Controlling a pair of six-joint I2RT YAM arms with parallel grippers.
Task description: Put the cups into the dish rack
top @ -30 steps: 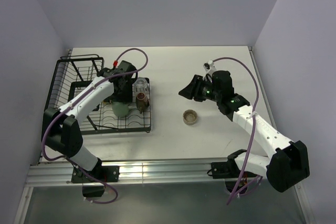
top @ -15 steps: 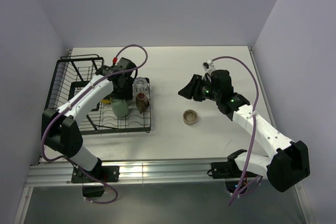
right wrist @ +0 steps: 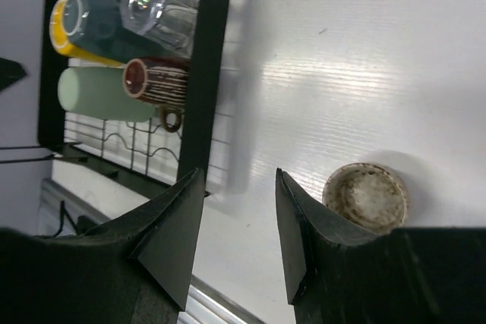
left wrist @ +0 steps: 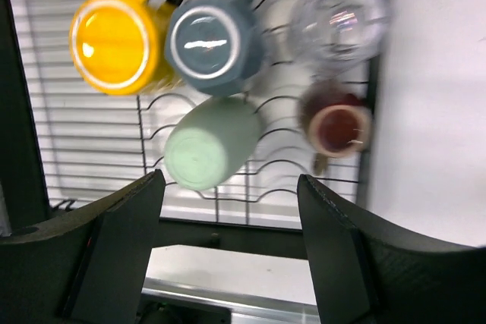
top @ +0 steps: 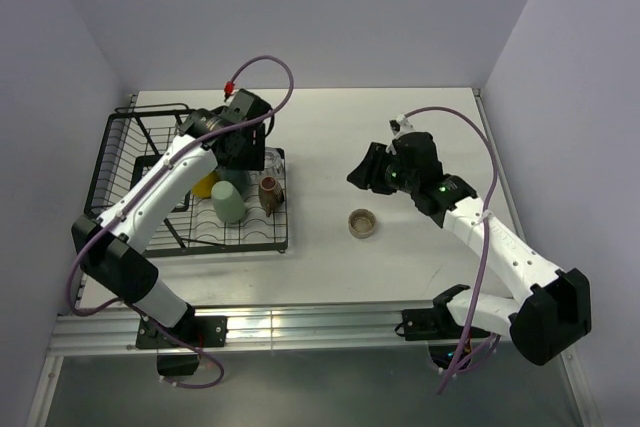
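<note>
Loading looks nearly done: five cups (top: 228, 205) sit in the rack (top: 160, 108) at frame left, while one beige cup (right wrist: 366, 196) stands on the counter (top: 330, 127) near centre. Left gripper (left wrist: 230, 187) and right gripper (right wrist: 239, 180) hang spread and empty. Next, the right gripper likely must drop onto that cup.

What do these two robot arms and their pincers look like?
The left arm and right arm are white tubular segments with black joints, each trailed by a looping purple cable. The left gripper and right gripper each end in two broad matte-black wedge fingers. A small green light glows near the right wrist.
</note>
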